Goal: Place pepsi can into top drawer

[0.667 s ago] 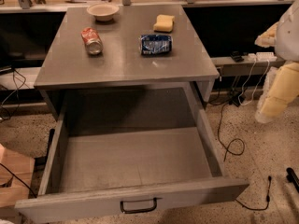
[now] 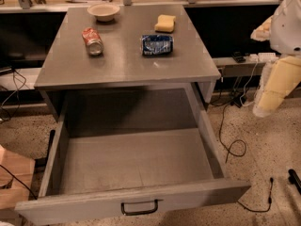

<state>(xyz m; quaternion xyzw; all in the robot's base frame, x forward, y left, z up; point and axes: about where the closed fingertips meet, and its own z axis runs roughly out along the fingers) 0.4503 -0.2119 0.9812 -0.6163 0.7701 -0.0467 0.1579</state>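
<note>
The pepsi can (image 2: 157,44), blue with white markings, lies on its side on the grey table top (image 2: 122,62), right of centre. The top drawer (image 2: 136,161) is pulled wide open below the table top, with nothing inside; its front panel and black handle (image 2: 139,207) are nearest the camera. My gripper is in view. Its white body and cream fingers show at the right edge, to the right of the table and well away from the can.
A red-and-silver can (image 2: 92,41) lies on the table's left. A yellow sponge (image 2: 165,23) and a cream bowl (image 2: 103,11) sit at the back. Cables (image 2: 233,147) trail on the speckled floor right of the drawer. A wooden piece (image 2: 11,178) is at the lower left.
</note>
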